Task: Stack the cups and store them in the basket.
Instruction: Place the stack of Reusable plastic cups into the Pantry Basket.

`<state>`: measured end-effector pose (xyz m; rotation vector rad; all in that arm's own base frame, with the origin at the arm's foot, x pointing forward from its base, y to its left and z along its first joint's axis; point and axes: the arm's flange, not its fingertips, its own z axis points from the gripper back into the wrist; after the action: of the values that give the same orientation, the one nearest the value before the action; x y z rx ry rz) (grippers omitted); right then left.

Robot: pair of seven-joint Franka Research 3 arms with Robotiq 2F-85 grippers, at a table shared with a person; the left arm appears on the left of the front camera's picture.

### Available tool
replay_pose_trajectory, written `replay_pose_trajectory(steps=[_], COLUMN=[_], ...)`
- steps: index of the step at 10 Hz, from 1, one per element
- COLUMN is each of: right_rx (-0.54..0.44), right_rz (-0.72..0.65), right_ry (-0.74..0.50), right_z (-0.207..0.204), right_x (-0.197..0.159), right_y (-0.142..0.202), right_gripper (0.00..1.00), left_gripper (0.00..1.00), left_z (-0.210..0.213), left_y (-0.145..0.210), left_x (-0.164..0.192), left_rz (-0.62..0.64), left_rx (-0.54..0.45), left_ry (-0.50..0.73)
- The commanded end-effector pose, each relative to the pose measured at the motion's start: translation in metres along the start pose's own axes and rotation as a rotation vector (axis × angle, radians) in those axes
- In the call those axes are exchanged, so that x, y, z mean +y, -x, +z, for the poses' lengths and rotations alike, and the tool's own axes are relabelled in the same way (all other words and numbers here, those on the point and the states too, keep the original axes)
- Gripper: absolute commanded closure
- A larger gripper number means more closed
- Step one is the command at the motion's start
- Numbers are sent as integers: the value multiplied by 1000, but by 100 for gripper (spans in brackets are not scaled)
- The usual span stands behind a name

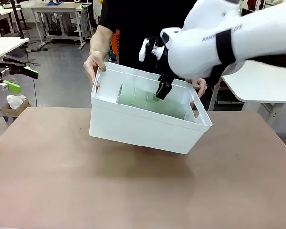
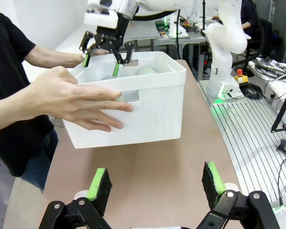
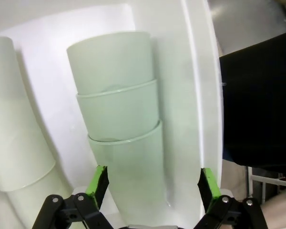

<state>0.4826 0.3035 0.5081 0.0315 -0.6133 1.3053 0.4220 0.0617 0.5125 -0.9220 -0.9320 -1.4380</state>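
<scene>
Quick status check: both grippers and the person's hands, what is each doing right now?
Left gripper: open, empty.
Right gripper: open over the stacked cups, gripping nothing.
Person's hands: holding the basket tilted.

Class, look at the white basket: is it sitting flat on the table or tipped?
Tipped. The basket is held off the table by the person's hands, its open top tilted toward the robot, with stacked cups lying inside.

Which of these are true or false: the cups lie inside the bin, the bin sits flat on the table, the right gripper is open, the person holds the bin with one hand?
1. The pale mint-green plastic cups lie stacked inside the large white plastic basket. True.
2. The basket sits flat on the table. False: it is tilted and lifted.
3. The right gripper is open. True.
4. One hand holds the basket. False: the person's hands hold both ends.
</scene>
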Motion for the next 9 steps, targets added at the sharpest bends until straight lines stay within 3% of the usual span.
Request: replay_pose_trajectory(steps=[1, 4, 9], right_rx=[-92, -251, -637], right_rz=[-18, -97, -220], right_ry=[-51, -73, -65], right_z=[36, 84, 134], right_x=[-7, -17, -22], right_y=[25, 66, 198], right_gripper=[0, 0, 0], left_gripper=[0, 0, 0], left_z=[1, 1, 1], left_y=[-3, -3, -3], left_x=[-2, -2, -2], left_rz=[7, 7, 7], left_rx=[-2, -2, -2], left_ry=[7, 7, 7])
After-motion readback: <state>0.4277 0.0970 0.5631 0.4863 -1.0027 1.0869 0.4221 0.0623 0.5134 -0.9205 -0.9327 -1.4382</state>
